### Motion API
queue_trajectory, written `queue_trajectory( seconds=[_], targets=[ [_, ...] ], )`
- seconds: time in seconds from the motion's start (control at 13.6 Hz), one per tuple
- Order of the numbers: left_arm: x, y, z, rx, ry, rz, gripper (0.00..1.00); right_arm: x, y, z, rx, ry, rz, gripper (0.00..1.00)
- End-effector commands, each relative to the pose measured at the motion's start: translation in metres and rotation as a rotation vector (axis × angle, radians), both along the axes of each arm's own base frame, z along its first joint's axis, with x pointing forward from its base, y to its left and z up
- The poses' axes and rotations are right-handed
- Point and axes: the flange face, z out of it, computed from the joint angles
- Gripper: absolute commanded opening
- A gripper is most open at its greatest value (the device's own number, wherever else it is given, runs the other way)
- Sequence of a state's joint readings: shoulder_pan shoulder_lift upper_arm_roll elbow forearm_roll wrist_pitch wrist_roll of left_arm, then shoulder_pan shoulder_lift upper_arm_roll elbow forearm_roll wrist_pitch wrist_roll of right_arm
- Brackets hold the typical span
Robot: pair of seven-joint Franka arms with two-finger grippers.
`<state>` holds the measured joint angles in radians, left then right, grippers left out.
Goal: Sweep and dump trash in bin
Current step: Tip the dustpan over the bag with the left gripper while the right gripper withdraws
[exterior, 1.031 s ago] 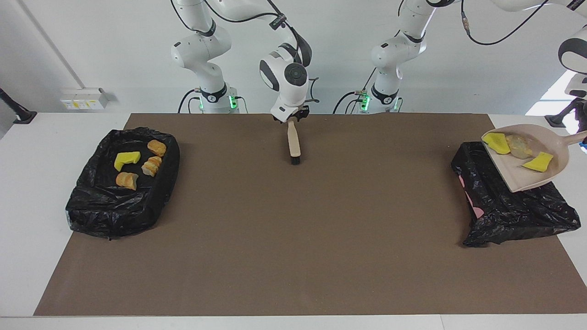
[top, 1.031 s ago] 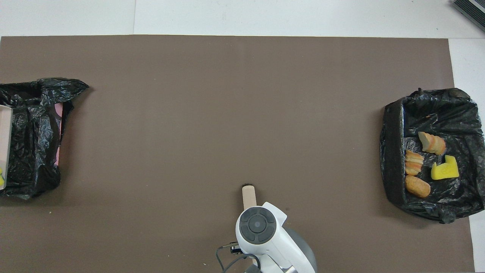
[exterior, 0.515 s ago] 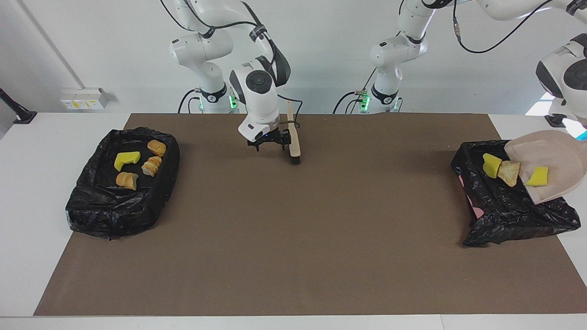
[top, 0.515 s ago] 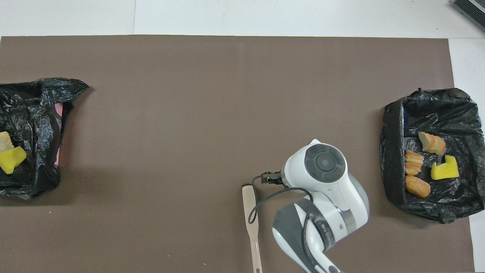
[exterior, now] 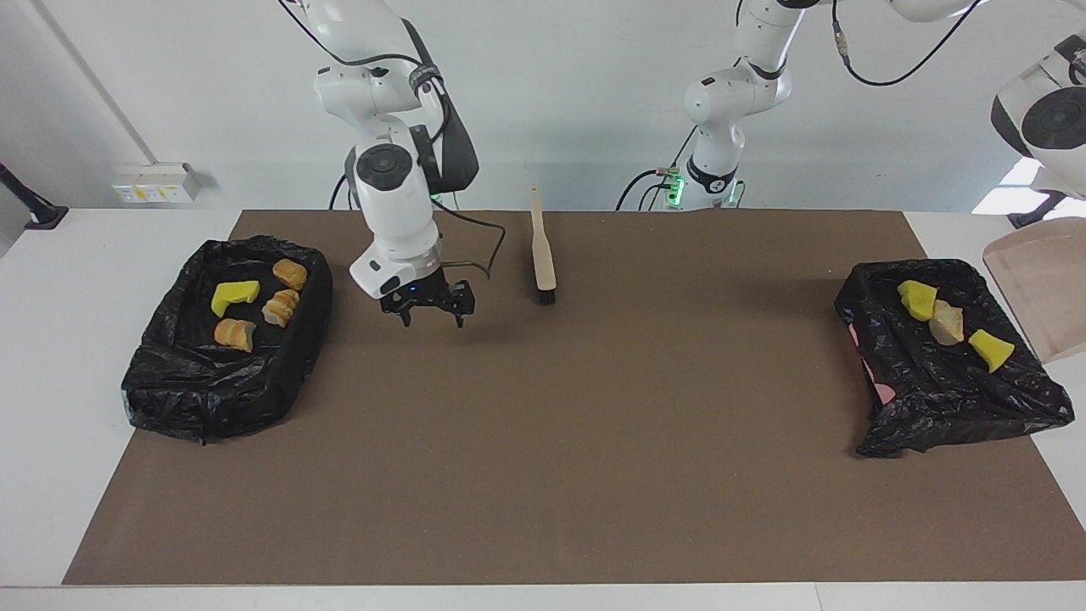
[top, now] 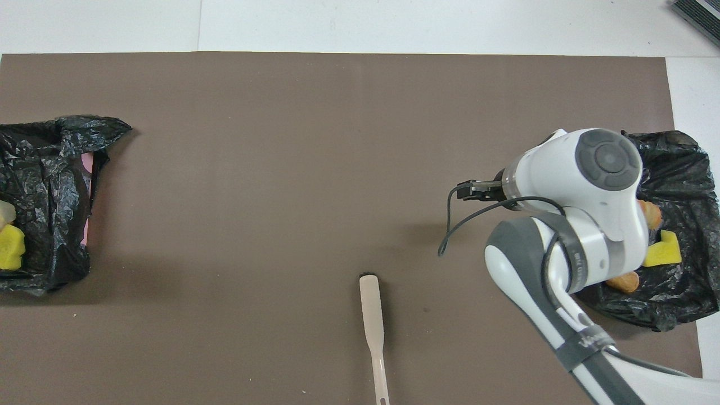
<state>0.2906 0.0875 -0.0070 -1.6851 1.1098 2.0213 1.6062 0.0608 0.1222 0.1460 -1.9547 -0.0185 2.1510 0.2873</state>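
Note:
Three trash scraps lie in the black-lined bin (exterior: 950, 399) at the left arm's end: a yellow sponge chunk (exterior: 916, 297), a beige lump (exterior: 948, 323) and another yellow chunk (exterior: 989, 350). The empty beige dustpan (exterior: 1039, 293) hangs tilted beside that bin; the left gripper holding it is out of view. My right gripper (exterior: 433, 316) is open and empty, low over the mat between the beige brush (exterior: 541, 250) and the other bin (exterior: 212, 390). The brush (top: 372, 323) lies flat on the mat.
The bin at the right arm's end holds a yellow sponge chunk (exterior: 233, 294) and three bread-like pieces (exterior: 280, 307). In the overhead view the right arm (top: 585, 225) covers part of this bin (top: 675, 292). A brown mat (exterior: 543, 441) covers the table.
The right gripper let go of the brush and moved toward the bin at its end. The dustpan tipped; its three scraps slid into the other bin, and the pan swung away.

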Motion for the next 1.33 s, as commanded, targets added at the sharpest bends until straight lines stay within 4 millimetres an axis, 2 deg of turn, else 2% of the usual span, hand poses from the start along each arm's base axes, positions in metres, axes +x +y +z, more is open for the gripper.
queue_trajectory(
  seconds=[0.0,0.15,0.22,0.29,0.44,0.52,0.66,0.74,1.03,1.25],
  targets=[
    [0.004,-0.032,0.007,-0.118,-0.043,0.024,0.00,0.018,-0.034,0.047,-0.049,0.005,-0.022,1.00],
    [0.007,-0.058,0.001,-0.221,-0.074,0.058,0.00,0.015,-0.046,0.079,-0.102,0.025,-0.028,1.00],
    [0.005,-0.062,-0.003,-0.281,-0.120,0.115,0.00,0.008,-0.061,0.107,-0.113,-0.001,-0.045,1.00],
    [0.003,-0.067,-0.008,-0.361,-0.192,0.205,0.00,-0.003,-0.078,0.126,-0.110,0.001,-0.045,1.00],
    [0.005,-0.091,-0.015,-0.478,-0.287,0.319,0.00,-0.027,-0.109,0.162,-0.103,0.011,-0.018,1.00],
    [0.003,-0.096,-0.018,-0.527,-0.324,0.390,0.00,-0.040,-0.118,0.176,-0.077,0.021,-0.037,1.00],
    [-0.002,-0.120,-0.023,-0.619,-0.392,0.527,0.00,-0.070,-0.139,0.208,-0.024,0.039,-0.080,1.00],
    [-0.003,-0.135,-0.026,-0.655,-0.412,0.589,0.00,-0.080,-0.141,0.220,-0.025,0.032,-0.073,1.00],
    [-0.016,-0.206,-0.034,-0.763,-0.497,0.897,0.00,-0.082,-0.140,0.220,-0.030,0.029,-0.065,1.00],
    [-0.026,-0.277,-0.038,-0.809,-0.545,1.066,0.00,-0.077,-0.143,0.219,-0.045,0.025,-0.061,1.00]
  ],
)
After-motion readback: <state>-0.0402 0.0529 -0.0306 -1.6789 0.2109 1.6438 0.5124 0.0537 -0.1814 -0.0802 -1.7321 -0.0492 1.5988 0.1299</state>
